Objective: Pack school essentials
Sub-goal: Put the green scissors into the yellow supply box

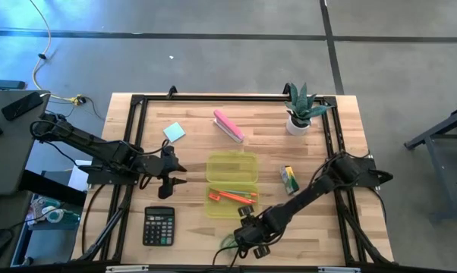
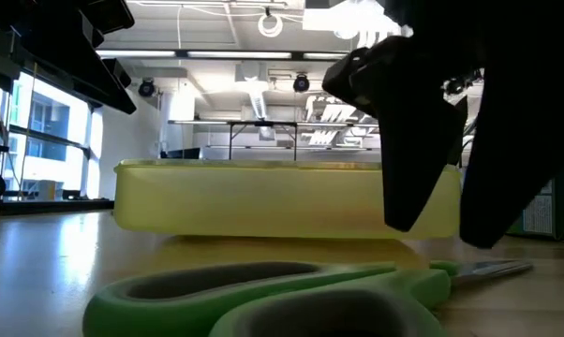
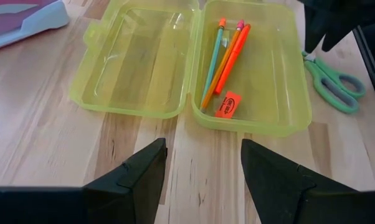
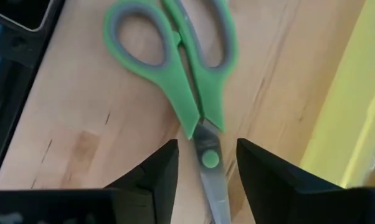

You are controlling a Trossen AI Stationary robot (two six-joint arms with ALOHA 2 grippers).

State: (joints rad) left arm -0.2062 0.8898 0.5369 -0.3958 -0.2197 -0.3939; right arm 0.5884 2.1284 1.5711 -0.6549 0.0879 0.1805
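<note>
right claw: fingers apart astride the scissors
left claw: spread, empty
yellow case: open beside scissors
calculator: well apart

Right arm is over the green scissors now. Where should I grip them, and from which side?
Grip the scissors at the pivot, the narrow neck between handles and blades. They lie flat and closed, so come straight down; the right gripper already straddles that spot, open. The looped handles look too wide.
</note>
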